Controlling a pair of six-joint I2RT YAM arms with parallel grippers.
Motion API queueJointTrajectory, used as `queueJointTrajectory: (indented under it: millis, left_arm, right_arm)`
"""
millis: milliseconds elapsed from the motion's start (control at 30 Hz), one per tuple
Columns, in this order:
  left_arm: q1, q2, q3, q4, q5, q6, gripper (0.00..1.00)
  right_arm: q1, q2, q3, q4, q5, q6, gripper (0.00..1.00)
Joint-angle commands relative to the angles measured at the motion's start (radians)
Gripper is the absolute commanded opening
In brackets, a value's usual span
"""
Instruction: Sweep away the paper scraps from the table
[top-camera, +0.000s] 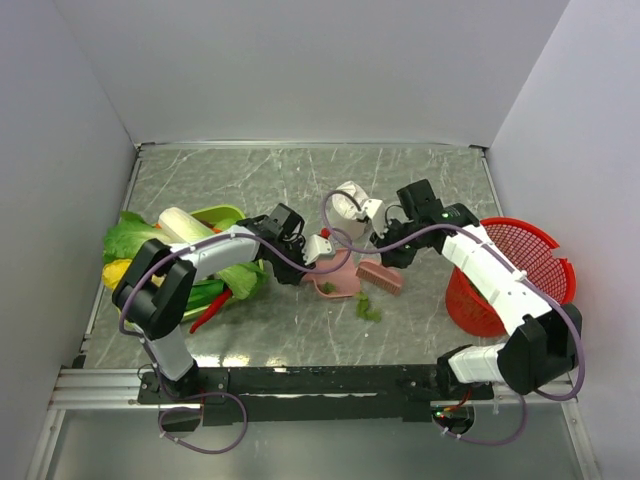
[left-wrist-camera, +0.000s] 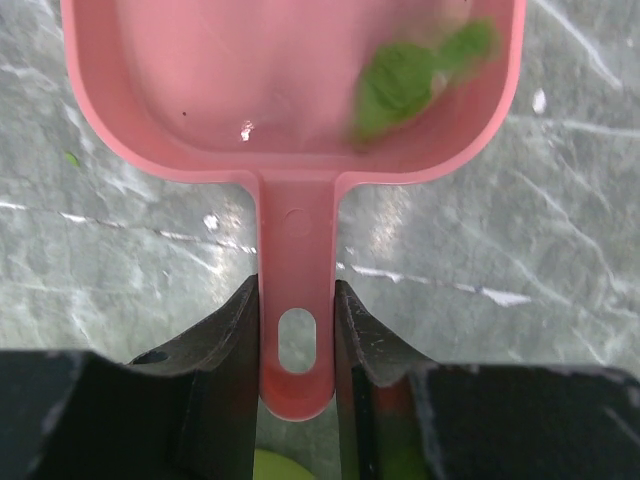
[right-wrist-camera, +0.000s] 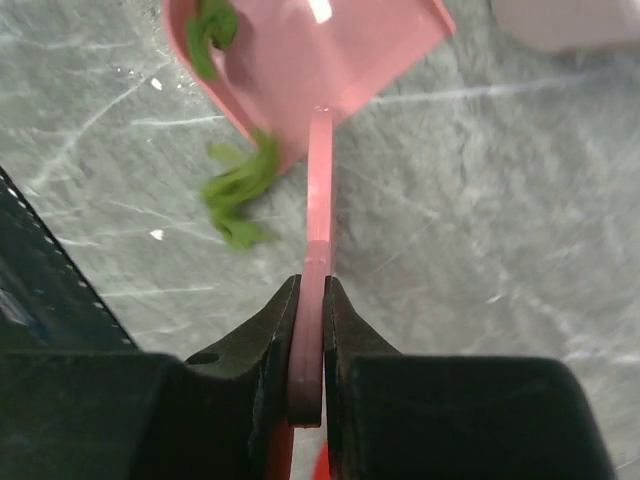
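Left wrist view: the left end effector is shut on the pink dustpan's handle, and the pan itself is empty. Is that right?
Not quite. The left end effector is shut on the handle of the pink dustpan, but the pan is not empty: a green paper scrap lies inside it near the far right corner, as the left wrist view shows.
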Motion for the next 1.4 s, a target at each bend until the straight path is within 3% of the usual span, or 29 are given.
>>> queueJointTrajectory:
  millis: [0, 200, 367, 600, 967, 1200, 1367]
  left_arm:
    - [0.000, -0.068, -0.007, -0.090, -0.007, 0.053, 0.14]
    - [0.000, -0.096, 0.071, -0.250, -0.085, 0.125, 0.15]
    - [0.000, -0.137, 0.145, -0.420, -0.136, 0.211, 0.14]
    - [-0.014, -0.213, 0.119, -0.548, -0.149, 0.279, 0.13]
    - [-0.173, -0.286, -0.059, -0.385, -0.194, 0.151, 0.12]
    - [-0.244, -0.245, -0.074, -0.272, -0.207, 0.039, 0.13]
    - [-0.245, -0.156, -0.010, -0.281, -0.176, 0.026, 0.15]
  right_arm:
    - [-0.024, -0.051, 0.041, 0.017, 0.057, 0.169, 0.00]
    - [-0.030, -0.114, 0.049, 0.144, 0.254, 0.412, 0.00]
    - [-0.032, -0.166, 0.035, 0.155, 0.233, 0.551, 0.00]
    - [-0.036, -0.230, -0.046, 0.088, 0.187, 0.746, 0.00]
    - [-0.035, -0.147, -0.140, 0.046, 0.092, 0.815, 0.00]
    - [-0.035, -0.026, -0.160, 0.180, -0.268, 0.912, 0.00]
    - [-0.040, -0.012, -0.069, 0.226, -0.353, 0.930, 0.00]
